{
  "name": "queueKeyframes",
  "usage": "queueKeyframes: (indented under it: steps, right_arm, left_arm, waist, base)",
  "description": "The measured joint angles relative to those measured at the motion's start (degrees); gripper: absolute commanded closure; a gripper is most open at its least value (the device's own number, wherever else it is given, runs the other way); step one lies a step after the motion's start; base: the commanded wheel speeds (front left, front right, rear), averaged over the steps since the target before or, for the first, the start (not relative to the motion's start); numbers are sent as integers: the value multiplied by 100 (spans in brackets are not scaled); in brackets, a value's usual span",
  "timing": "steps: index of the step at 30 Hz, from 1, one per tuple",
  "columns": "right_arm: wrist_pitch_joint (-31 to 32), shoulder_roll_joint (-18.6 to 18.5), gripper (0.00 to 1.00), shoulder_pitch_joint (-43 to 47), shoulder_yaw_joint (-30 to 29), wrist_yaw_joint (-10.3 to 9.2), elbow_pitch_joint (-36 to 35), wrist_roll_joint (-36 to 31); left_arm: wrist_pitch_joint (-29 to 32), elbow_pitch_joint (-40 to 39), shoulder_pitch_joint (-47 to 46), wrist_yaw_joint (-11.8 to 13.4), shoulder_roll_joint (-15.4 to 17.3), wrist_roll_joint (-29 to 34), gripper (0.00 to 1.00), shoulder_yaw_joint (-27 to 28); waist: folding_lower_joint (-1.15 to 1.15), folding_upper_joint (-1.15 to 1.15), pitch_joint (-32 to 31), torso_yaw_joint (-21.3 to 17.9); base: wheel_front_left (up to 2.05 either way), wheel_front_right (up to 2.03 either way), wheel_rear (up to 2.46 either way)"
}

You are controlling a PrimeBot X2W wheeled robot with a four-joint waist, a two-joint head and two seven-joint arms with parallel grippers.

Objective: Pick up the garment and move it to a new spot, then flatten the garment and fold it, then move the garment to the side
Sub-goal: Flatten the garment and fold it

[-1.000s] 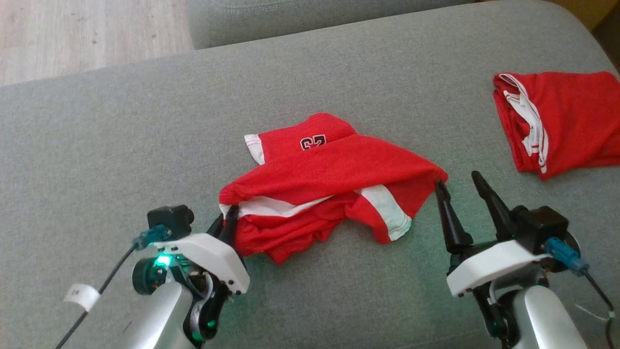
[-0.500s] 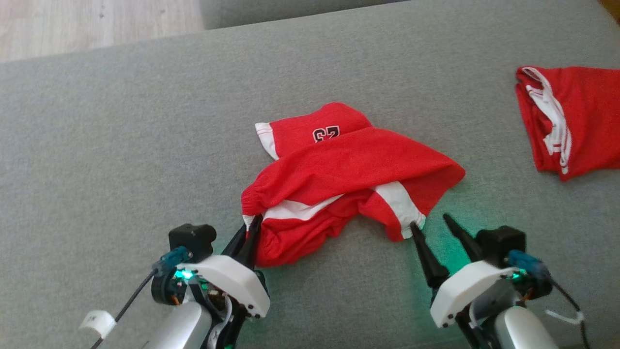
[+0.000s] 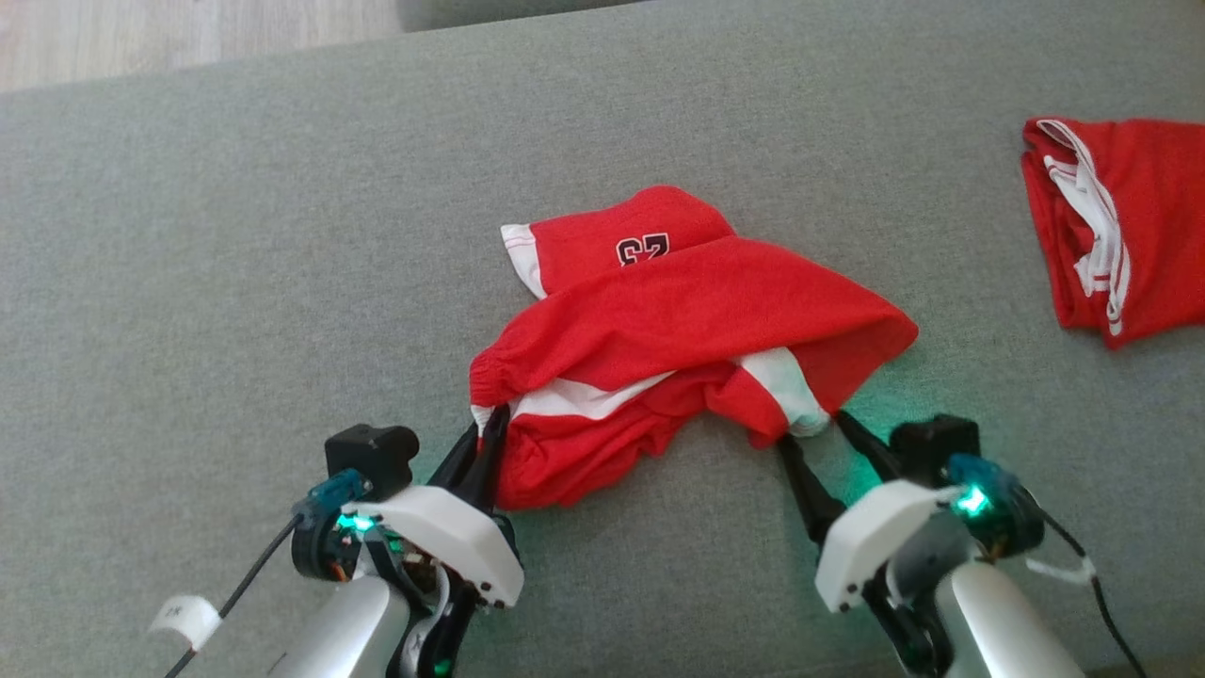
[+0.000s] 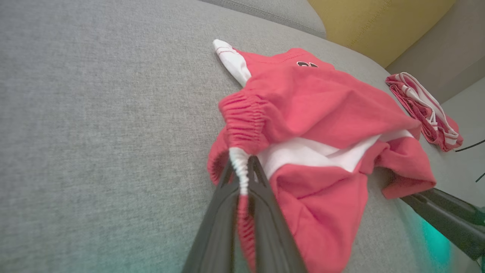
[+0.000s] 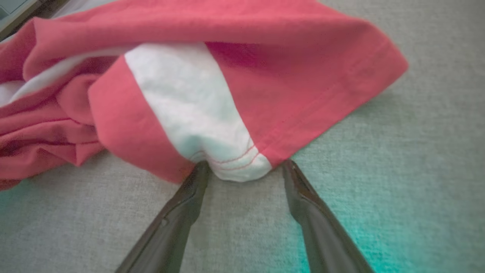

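Observation:
The garment (image 3: 678,320) is a pair of red shorts with white side stripes and a dark number print, lying crumpled in the middle of the grey cushion (image 3: 235,264). My left gripper (image 3: 488,428) is shut on the gathered waistband at the garment's near left corner (image 4: 239,167). My right gripper (image 3: 810,428) stands open at the near right, its two fingertips on either side of the white-striped hem corner (image 5: 235,167), which bulges between them. In the left wrist view the garment (image 4: 314,113) spreads away from the pinched waistband.
A second red garment with white trim (image 3: 1120,226) lies folded at the far right of the cushion, also seen from the left wrist (image 4: 424,110). A strip of wooden floor (image 3: 188,38) shows beyond the cushion's far edge.
My right gripper has come in leftward and now straddles the white-striped hem corner, still open. The left gripper keeps its hold on the waistband. The camera has shifted meanwhile.

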Motion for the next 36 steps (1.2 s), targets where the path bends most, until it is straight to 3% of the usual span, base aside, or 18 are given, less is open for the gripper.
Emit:
queueKeyframes:
  steps: [1, 3, 5, 6, 12, 19, 24, 28, 31, 36]
  right_arm:
    - [23, -1, 0, -65, 57, 0, 32, 8]
    - [25, -5, 11, -207, 152, 0, 104, 162]
    - [-70, -7, 87, -319, 232, 0, 178, 289]
    - [-130, -7, 100, -355, 270, 0, 220, 342]
    - [-573, -5, 100, -364, 213, 0, 143, 532]
    - [-762, -4, 100, -102, -223, 0, -1039, 97]
    - [-348, -3, 100, 85, -651, 0, -2106, -325]
    - [476, -183, 100, -59, -612, 0, -2637, -622]
    - [1035, -739, 100, -723, -266, 0, -2618, -481]
    - [1290, -1280, 100, -3119, 235, 0, -1731, -9]
  left_arm:
    - [0, -8, 0, 0, 4, 0, 100, 1]
    - [-5, -21, -4, 0, 13, 0, 100, 3]
    - [-26, -30, -12, 1, 24, -1, 100, 7]
    - [-41, -33, -18, 1, 25, -4, 100, 7]
    - [-82, -87, -25, 0, 34, -19, 100, 11]
    - [-324, -588, 26, -52, 35, -229, 100, 159]
    - [-445, -1348, 147, -237, 20, -694, 100, 408]
    - [-99, -1917, 48, -357, 153, -1100, 100, 631]
    - [459, -1964, -507, -453, 457, -1282, 100, 777]
    - [1013, -1407, -2287, -498, 603, -1577, 100, 1174]
  waist:
    - [0, 0, 16, -3]
    - [0, 0, 46, -6]
    - [0, 0, 73, -8]
    - [0, 0, 84, -9]
    - [1, 0, 58, 0]
    - [0, 0, -93, -62]
    - [0, 0, -196, -133]
    - [-1, 0, -149, -152]
    - [0, 0, 5, -162]
    - [2, 0, 404, -222]
  base:
    - [0, 0, 0]
    - [0, 0, 0]
    - [0, 0, 0]
    - [0, 0, 0]
    - [0, 0, 0]
    - [0, 0, 0]
    - [0, 0, 0]
    - [0, 0, 0]
    - [0, 0, 0]
    - [0, 0, 0]
